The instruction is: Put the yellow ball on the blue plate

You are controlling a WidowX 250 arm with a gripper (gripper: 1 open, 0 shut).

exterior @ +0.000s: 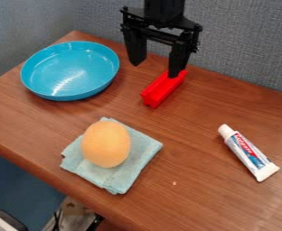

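The yellow ball, orange-yellow and egg-shaped, rests on a square teal cloth near the table's front edge. At the back left sits the blue plate, a round bright-blue dish with a raised rim and nothing in it. My gripper hangs at the back centre, black, fingers pointing down and standing wide open with nothing between them. It is to the right of the plate and well behind the ball.
A red block lies just below the gripper's right finger. A white toothpaste tube lies at the right. The wooden table ends close in front of the cloth and along the left side.
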